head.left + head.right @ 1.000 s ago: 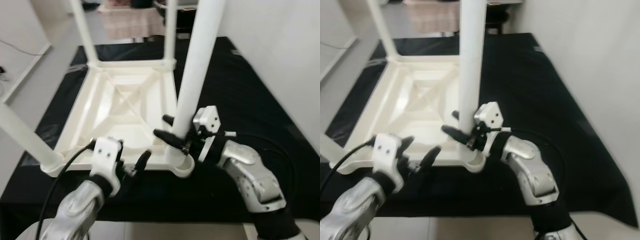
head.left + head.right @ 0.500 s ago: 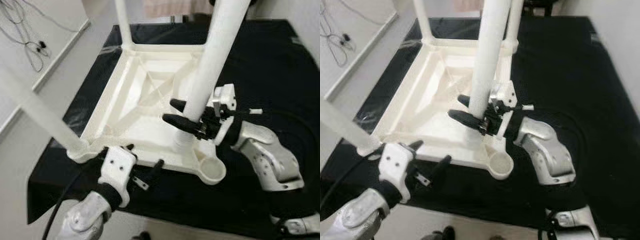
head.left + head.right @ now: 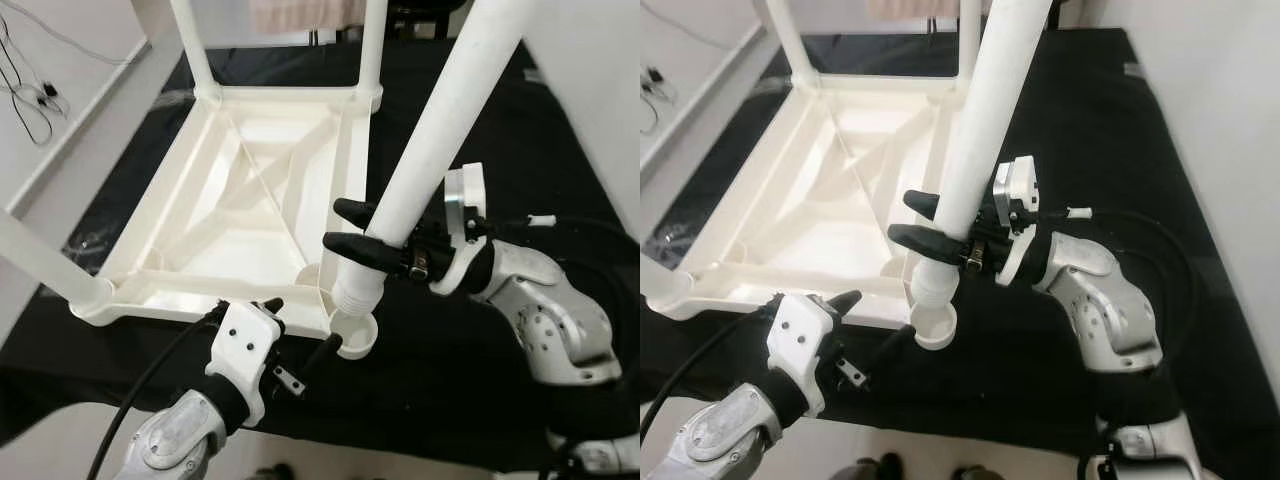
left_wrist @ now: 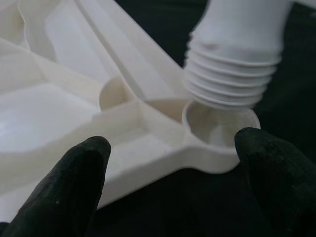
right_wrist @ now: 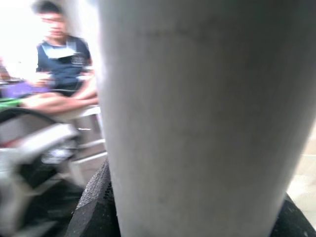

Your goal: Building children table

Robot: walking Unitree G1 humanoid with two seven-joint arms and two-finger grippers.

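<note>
A white plastic children's table (image 3: 190, 215) lies upside down on a black cloth. Three white legs stand in its corners: far left (image 3: 190, 45), far right (image 3: 372, 45) and near left (image 3: 40, 265). My right gripper (image 3: 338, 226) is shut on a fourth leg (image 3: 435, 140), which leans to the right. Its threaded end (image 4: 232, 74) hangs just above the open near-right corner socket (image 4: 219, 131), slightly off-centre. My left gripper (image 3: 300, 325) is open, low at the table's front edge beside that socket, holding nothing.
The black cloth (image 3: 470, 400) covers a raised work table under the children's table. A white wall (image 3: 600, 90) runs along the right, and pale floor with cables (image 3: 30, 95) lies to the left. A seated person (image 5: 61, 64) is in the background. Shoes (image 3: 880, 465) show at the near edge.
The camera has shifted. The held leg's threaded end has moved from inside the table frame to just over the corner socket. The left gripper stays open at the front edge.
</note>
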